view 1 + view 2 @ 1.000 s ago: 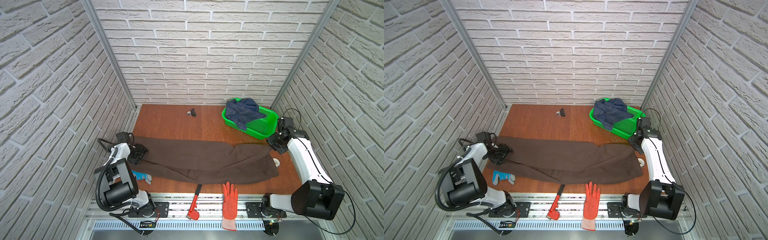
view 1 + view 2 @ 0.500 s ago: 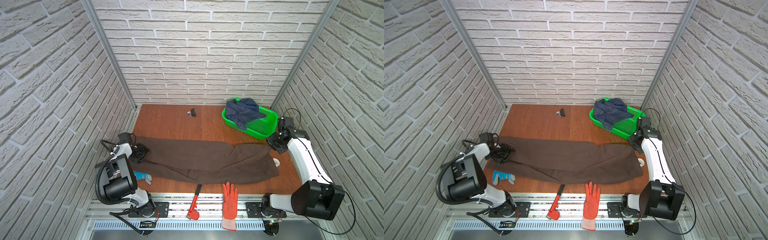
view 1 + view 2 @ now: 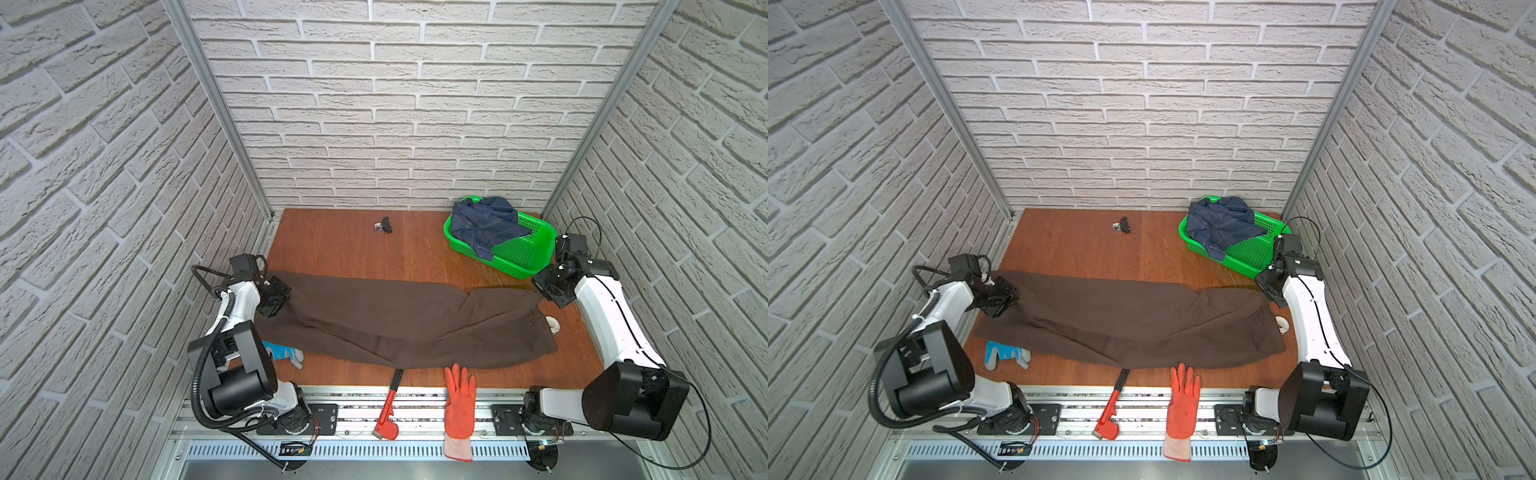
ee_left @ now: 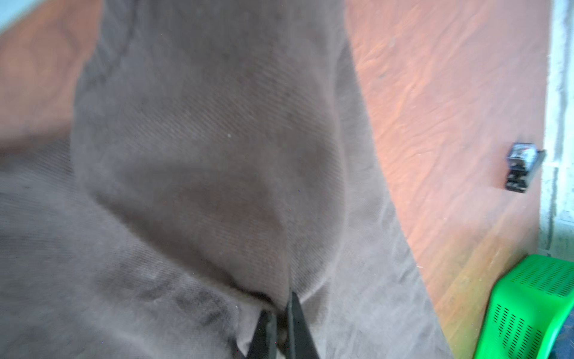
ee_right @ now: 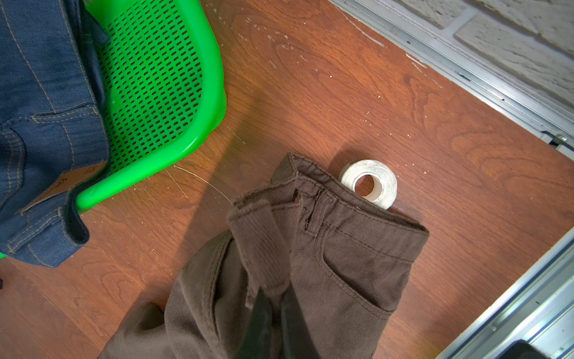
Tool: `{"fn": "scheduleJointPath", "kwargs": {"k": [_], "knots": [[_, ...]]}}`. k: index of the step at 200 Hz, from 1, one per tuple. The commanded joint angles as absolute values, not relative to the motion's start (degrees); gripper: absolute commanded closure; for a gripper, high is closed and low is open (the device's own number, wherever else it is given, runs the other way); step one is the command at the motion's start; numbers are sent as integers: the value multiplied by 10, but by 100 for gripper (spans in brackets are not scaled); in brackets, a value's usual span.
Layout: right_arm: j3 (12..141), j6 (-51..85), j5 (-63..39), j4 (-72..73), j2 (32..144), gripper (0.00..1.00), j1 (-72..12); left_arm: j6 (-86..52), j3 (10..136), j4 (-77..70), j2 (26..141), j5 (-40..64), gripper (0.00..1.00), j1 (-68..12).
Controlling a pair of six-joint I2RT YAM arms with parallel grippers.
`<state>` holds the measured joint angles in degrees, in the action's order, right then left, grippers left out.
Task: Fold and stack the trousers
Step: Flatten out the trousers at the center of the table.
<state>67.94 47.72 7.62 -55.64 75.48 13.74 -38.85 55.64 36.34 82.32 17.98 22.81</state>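
Right jaws pinch the trousers [image 5: 341, 264] waistband; white tape roll [image 5: 386, 186] touches it

trousers [image 3: 395, 320] 1 | basket [image 3: 519, 253] 1 | denim garment [image 3: 482, 222] 1 | orange glove [image 3: 459, 399] 1 | blue glove [image 3: 282, 352] 1 | wrench [image 3: 388, 411] 1 | tape roll [image 5: 369, 183] 1

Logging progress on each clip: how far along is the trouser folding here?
Done: the trousers lie spread lengthwise across the table. In hand: the left pincer is shut on fabric at the leg end, the right pincer on the bunched waistband. Left: no fold is made yet, and nothing is stacked.
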Motion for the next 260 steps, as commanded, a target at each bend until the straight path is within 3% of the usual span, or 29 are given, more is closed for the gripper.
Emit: {"fn": "scheduleJointPath", "kwargs": {"k": [1, 62, 94, 112, 132, 171, 208, 260], "knots": [[698, 471, 80, -560, 732, 94, 141, -361, 586, 404, 797, 163, 98, 234], [703, 462, 83, -599, 703, 94, 140, -326, 605, 472, 702, 146, 100, 273], [695, 466, 130, -647, 610, 94, 141, -312, 630, 530, 578, 116, 100, 320], [700, 471, 172, -644, 562, 95, 144, -312, 669, 545, 571, 115, 100, 331], [722, 475, 179, -623, 584, 94, 145, -327, 702, 518, 633, 145, 100, 330], [794, 487, 87, -556, 763, 94, 145, -350, 795, 458, 835, 148, 100, 264], [862, 507, 74, -540, 909, 94, 139, -346, 887, 453, 1023, 142, 100, 212], [924, 523, 89, -541, 994, 94, 124, -330, 1063, 509, 1208, 118, 100, 181]]}}
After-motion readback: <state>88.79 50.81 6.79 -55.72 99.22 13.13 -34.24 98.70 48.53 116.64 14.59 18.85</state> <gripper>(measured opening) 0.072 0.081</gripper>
